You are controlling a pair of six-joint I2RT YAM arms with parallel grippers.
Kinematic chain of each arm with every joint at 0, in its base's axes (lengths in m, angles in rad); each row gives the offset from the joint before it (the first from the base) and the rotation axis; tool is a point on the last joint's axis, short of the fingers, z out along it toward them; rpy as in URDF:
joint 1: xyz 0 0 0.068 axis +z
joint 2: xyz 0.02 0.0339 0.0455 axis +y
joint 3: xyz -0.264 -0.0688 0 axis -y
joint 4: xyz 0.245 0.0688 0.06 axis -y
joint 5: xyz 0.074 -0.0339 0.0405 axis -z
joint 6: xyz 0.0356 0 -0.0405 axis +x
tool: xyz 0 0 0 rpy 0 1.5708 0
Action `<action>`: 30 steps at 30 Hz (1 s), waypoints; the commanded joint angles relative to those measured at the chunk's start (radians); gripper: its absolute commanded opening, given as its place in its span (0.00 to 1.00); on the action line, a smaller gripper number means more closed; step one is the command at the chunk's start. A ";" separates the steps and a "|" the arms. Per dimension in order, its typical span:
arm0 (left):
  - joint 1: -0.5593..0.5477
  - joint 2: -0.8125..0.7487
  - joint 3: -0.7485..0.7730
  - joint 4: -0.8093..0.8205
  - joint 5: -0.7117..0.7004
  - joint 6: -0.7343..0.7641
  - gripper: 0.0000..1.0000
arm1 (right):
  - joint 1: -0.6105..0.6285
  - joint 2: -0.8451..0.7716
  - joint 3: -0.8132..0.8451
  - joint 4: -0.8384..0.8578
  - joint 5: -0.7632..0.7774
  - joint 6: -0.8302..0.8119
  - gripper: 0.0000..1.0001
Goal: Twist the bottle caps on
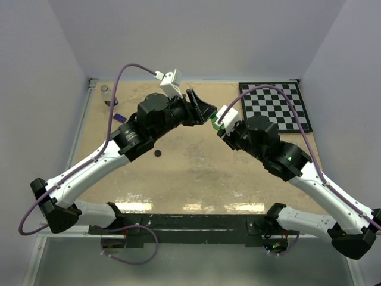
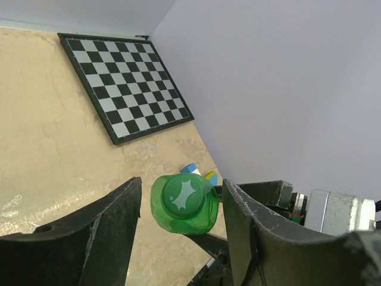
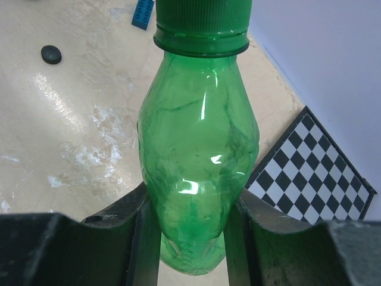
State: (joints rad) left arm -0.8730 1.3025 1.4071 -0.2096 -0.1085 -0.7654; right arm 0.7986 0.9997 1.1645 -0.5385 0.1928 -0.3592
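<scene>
My right gripper (image 3: 190, 229) (image 1: 220, 124) is shut on the lower body of the green bottle (image 3: 199, 149), holding it above the table. The green cap (image 3: 202, 15) sits on the bottle's neck. In the left wrist view the cap's top (image 2: 181, 195) faces the camera, between the spread fingers of my left gripper (image 2: 181, 223) (image 1: 203, 111); a gap shows on each side, so it is open around the cap. The black cap (image 1: 158, 153) (image 3: 51, 54) lies loose on the table. The clear bottle (image 1: 106, 94) stands at the far left corner.
A checkerboard (image 1: 277, 106) (image 2: 128, 83) lies at the far right. A purple brick (image 1: 118, 117) sits near the clear bottle. A blue brick (image 3: 143, 13) and a blue and yellow piece (image 2: 199, 171) lie on the table beyond the bottle. White walls enclose the table.
</scene>
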 commanded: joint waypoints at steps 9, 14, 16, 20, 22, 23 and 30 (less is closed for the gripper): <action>-0.007 0.049 0.076 -0.031 -0.039 0.026 0.52 | 0.010 0.024 -0.003 0.035 0.043 -0.015 0.00; -0.007 0.046 0.073 -0.059 -0.072 0.037 0.50 | 0.010 0.028 -0.003 0.035 0.048 -0.017 0.00; -0.007 0.047 0.070 -0.057 -0.071 0.037 0.50 | 0.010 0.028 -0.005 0.037 0.048 -0.017 0.00; -0.007 0.052 0.069 -0.051 -0.056 0.035 0.48 | 0.011 0.031 -0.003 0.040 0.048 -0.017 0.00; -0.007 0.057 0.069 -0.047 -0.042 0.031 0.46 | 0.011 0.036 -0.002 0.040 0.050 -0.018 0.00; -0.007 0.058 0.069 -0.045 -0.034 0.026 0.45 | 0.011 0.037 0.000 0.040 0.053 -0.017 0.00; -0.009 0.058 0.055 -0.039 -0.025 0.011 0.45 | 0.011 0.040 0.000 0.046 0.060 -0.021 0.00</action>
State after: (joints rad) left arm -0.8776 1.3602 1.4422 -0.2707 -0.1490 -0.7486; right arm 0.8051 1.0412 1.1553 -0.5365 0.2234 -0.3679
